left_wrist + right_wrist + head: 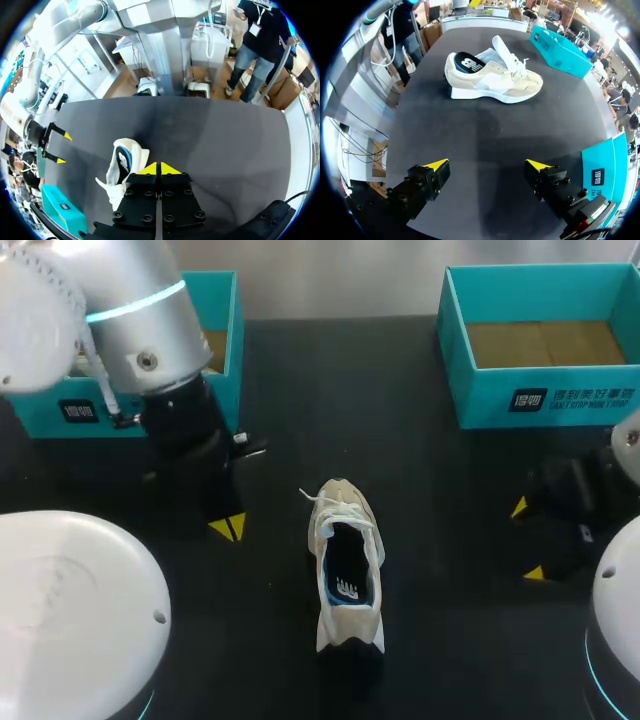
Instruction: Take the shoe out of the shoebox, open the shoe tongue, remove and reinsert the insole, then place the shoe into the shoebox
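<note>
A cream shoe [345,562] with a dark blue insole showing lies on the black table [430,490], toe toward the back and tongue pulled up. From the right wrist the shoe [492,75] lies ahead of my right gripper [487,167], well apart from it. The right gripper [530,540] stands open and holds nothing. My left gripper [228,529] hangs left of the shoe with its yellow tips together, shut on nothing. In the left wrist view the shoe [122,167] lies just beside that gripper [160,169], without touching it. Two teal shoeboxes stand at the back, one left [222,320], one right [545,390].
The left teal box lies beyond the shoe from the right wrist. White arm bases fill the near left [70,610] and near right [615,630] corners. Bare black tabletop surrounds the shoe.
</note>
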You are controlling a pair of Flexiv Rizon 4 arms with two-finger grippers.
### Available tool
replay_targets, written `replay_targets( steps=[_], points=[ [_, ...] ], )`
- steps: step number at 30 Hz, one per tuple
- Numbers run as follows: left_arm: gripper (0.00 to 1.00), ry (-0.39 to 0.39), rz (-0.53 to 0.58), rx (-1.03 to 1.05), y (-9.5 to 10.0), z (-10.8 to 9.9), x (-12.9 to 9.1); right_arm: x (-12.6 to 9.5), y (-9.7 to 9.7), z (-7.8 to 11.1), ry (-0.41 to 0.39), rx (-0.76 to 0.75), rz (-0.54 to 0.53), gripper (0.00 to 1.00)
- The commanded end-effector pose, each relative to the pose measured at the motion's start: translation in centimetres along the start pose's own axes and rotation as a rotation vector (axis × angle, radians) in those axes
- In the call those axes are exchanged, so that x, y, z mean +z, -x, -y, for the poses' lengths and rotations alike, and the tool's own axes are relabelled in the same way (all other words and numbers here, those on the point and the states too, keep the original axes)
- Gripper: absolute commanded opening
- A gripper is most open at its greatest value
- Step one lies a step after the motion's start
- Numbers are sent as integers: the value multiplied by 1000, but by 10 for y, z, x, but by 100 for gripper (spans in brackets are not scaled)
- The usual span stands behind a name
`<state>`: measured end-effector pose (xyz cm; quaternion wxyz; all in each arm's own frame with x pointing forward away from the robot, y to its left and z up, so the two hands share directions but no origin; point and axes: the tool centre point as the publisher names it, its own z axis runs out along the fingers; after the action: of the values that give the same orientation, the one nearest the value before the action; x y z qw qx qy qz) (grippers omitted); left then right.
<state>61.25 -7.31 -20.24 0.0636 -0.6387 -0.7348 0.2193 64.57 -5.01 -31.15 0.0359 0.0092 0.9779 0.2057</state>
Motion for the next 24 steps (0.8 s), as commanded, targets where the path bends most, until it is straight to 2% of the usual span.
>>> replay_targets(
  steps=[1, 5, 6, 10, 16, 23, 24],
  points=[
    [0, -1, -105, -1, 3, -1, -3, -1, -3, -1, -4, 0, 4, 100],
    [0, -1, -105, -1, 3, -1, -3, -1, -3, -1, -4, 0, 4, 100],
    [0, 36, -133, 18, 8, 0, 1, -1, -3, -1, -4, 0, 4, 100],
    [0, 54, -222, 123, 23, 0, 13, -1, -3, -1, -4, 0, 4, 100],
    [0, 72, -248, 212, 44, 0, 29, -1, -3, -1, -4, 0, 4, 100],
    [0, 104, -268, 262, 70, -9, 60, -1, -3, -1, -4, 0, 4, 100],
    [0, 118, -226, 250, 74, -12, 67, -1, -3, -1, -4, 0, 4, 100]
  ],
)
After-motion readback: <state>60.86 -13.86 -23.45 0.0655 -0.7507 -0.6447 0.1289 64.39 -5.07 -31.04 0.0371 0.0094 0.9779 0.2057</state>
